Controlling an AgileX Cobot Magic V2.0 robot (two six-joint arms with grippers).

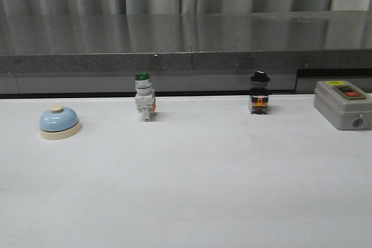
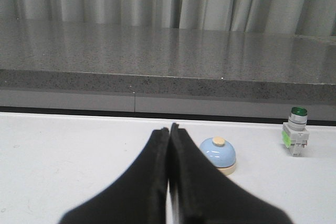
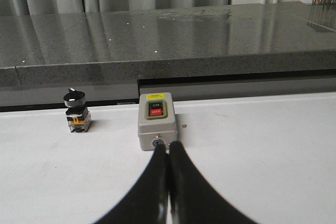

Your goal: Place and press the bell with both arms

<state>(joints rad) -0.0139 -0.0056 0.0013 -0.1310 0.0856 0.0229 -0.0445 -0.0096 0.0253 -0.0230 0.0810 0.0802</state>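
Note:
The bell, a light-blue dome on a cream base with a cream knob, stands on the white table at the far left. It also shows in the left wrist view, a little ahead of and beside my left gripper, which is shut and empty. My right gripper is shut and empty, its tips pointing at the front of the grey box. Neither arm shows in the front view.
A green-capped white push-button switch stands back centre-left, also in the left wrist view. A black-knobbed switch stands back centre-right. A grey box with red and black buttons sits at the right edge. A dark stone ledge runs behind the table.

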